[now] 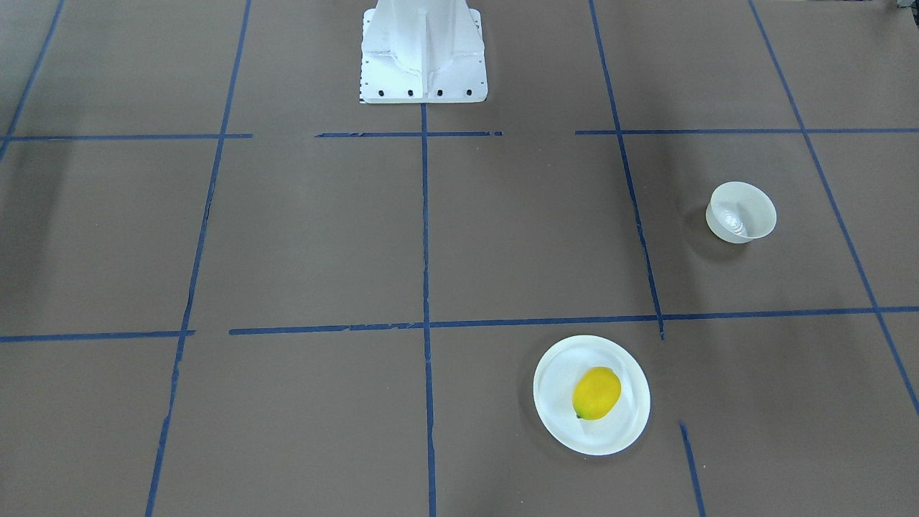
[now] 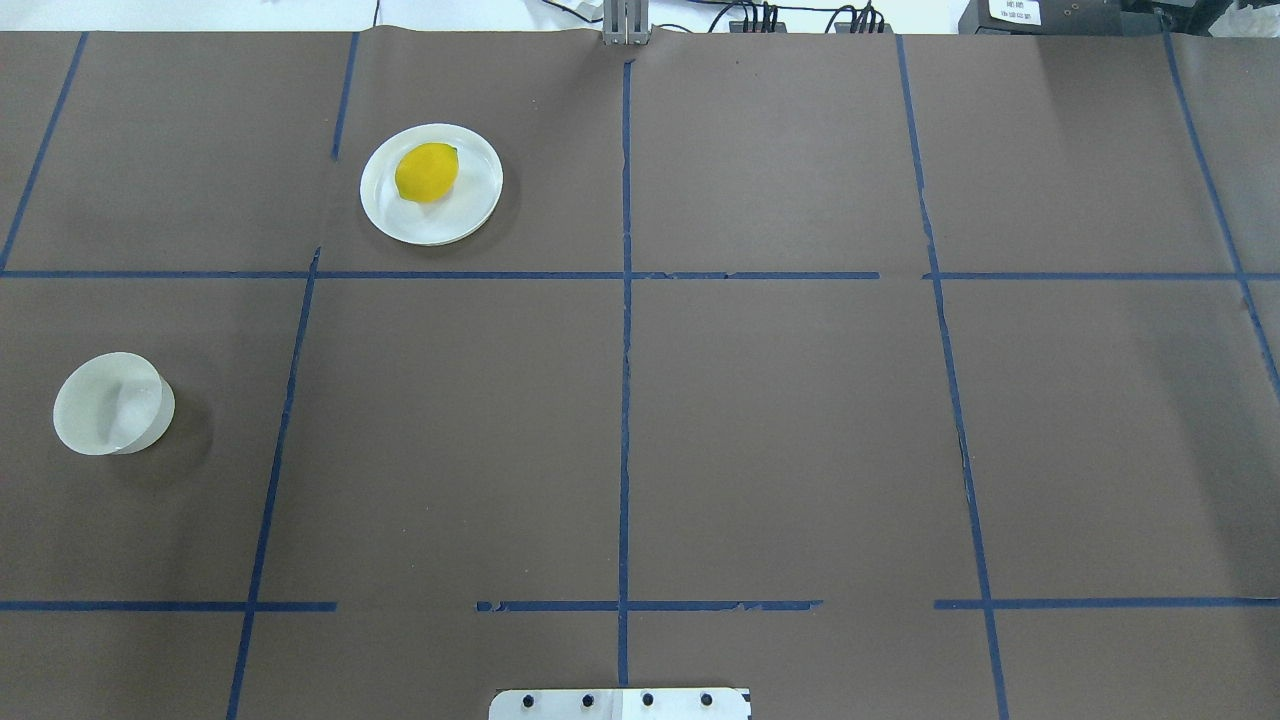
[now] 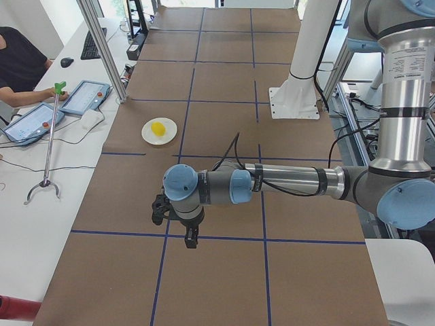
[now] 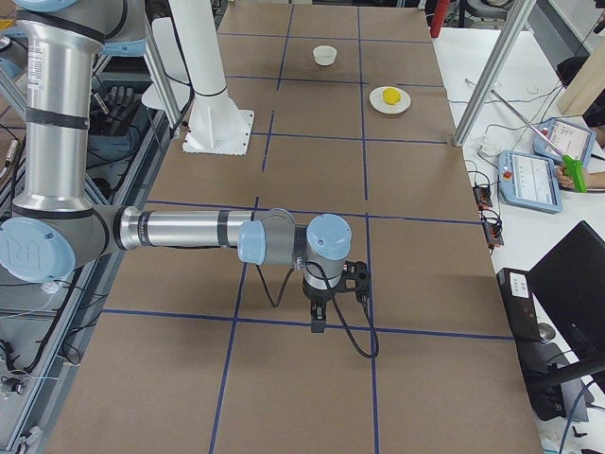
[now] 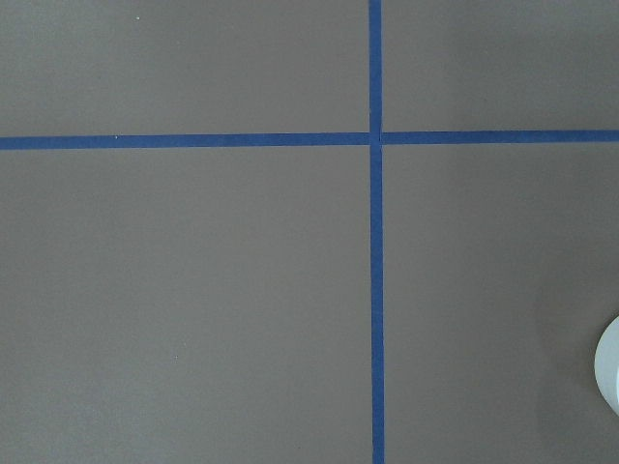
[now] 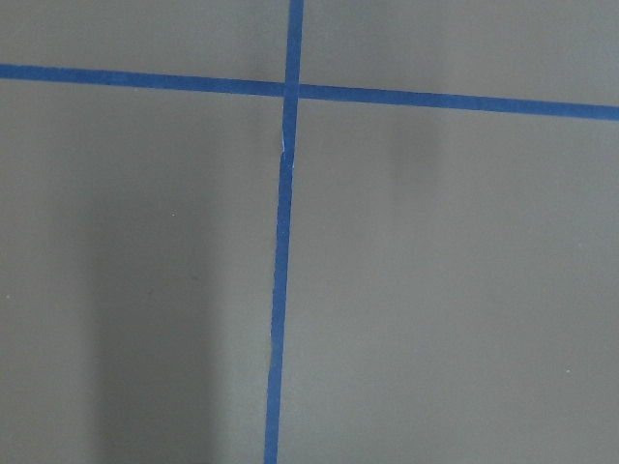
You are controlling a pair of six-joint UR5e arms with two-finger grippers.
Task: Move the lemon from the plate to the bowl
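Lemon (image 1: pixel 596 393) rests on plate (image 1: pixel 550 396), lower centre-right of front view, bowl (image 1: pixel 742 212) well apart at right on table (image 1: pixel 323 237); left claw (image 3: pixel 189 239) and right claw (image 4: pixel 319 323) state cannot be told.

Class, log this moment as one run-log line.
task: not done; lemon: on plate; bowl: empty; left end effector: cannot tell; right end effector: cannot tell

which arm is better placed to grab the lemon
Left, probably. The lemon, plate and bowl all sit in the overhead view's left half, the side of the left arm; the right arm would need to cross over.
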